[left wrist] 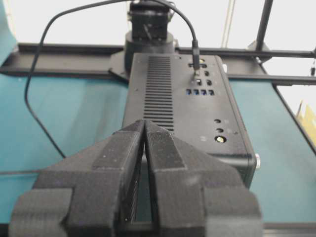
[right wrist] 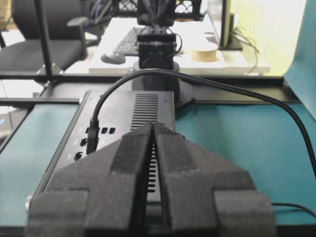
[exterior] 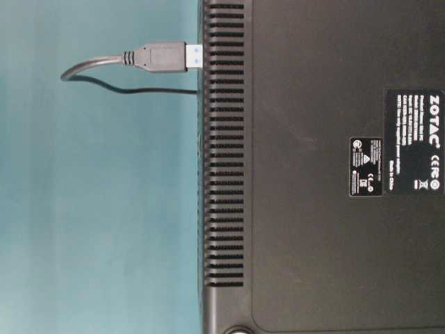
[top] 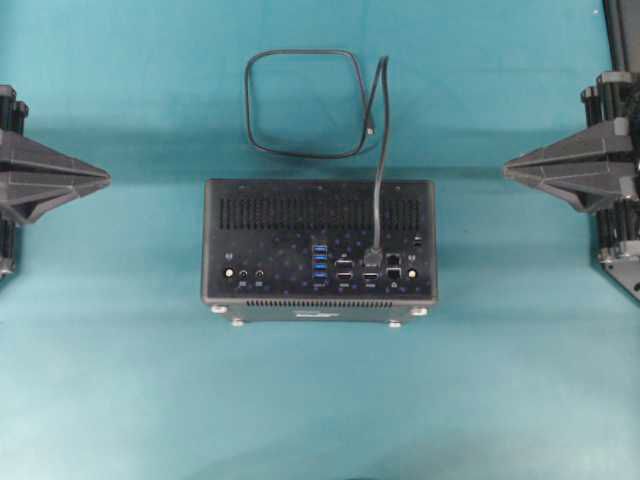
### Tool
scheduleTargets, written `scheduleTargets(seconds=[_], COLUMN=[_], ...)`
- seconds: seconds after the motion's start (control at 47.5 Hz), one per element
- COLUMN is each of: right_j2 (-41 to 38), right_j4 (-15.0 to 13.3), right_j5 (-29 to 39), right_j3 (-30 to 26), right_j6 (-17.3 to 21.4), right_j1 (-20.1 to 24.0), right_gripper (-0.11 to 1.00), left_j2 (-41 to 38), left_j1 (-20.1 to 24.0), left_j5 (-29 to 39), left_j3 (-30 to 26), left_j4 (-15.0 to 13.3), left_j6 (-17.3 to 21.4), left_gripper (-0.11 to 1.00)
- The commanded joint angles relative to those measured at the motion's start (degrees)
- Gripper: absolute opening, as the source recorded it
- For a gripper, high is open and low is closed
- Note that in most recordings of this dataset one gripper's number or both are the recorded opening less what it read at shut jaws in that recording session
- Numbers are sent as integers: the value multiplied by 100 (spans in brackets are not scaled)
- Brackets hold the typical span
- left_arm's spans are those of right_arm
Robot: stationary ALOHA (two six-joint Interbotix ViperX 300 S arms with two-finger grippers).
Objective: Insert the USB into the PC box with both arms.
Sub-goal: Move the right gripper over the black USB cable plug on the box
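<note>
from overhead, the pc box lies on its side in the middle of the teal table, port panel facing up. the usb stands plugged into a port right of the blue ones, its cable running up the picture into a rounded loop on the cloth beyond the box. the left gripper and right gripper sit at the two edges, well apart from box and cable, fingers pressed together into points, holding nothing; both arms are cut off by the frame

at table level, the plug meets the vent edge of the box with a sliver of blue showing; the port itself is hidden

the left wrist view shows closed fingers aimed at the box, blocking its near end

the right wrist view shows the same shut wedge, with the cable arching over the box; a desk with a keyboard and tape roll lies behind
</note>
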State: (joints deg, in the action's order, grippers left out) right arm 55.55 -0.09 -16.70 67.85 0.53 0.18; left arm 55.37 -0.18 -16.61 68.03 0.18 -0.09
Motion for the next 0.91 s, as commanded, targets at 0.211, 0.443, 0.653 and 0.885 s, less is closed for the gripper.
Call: scheduleTargets(seconds=[0.211,0.443,0.653,0.885], right_j2=[-132,-703,-1345,-1969], right_j4=[237,325,308,334], right_j5=[457,2531,3542,4315], right_j3=[-510,-1213,-1960,-2813], right_j6=[378,1310,1450,1503], right_j1=[9,229,615,677], right_gripper=[0,0,0,2], left_j2=[193,132,-105,-211], left_j1=[-114,-167,-211,-220], left_j5=[949,1775,2637,2892], left_j3=[-668,-1116,-1283,-1477], left_j4=[62,88,88,79], left_j6=[-510,-141,0,44], left_gripper=[0,0,0,0])
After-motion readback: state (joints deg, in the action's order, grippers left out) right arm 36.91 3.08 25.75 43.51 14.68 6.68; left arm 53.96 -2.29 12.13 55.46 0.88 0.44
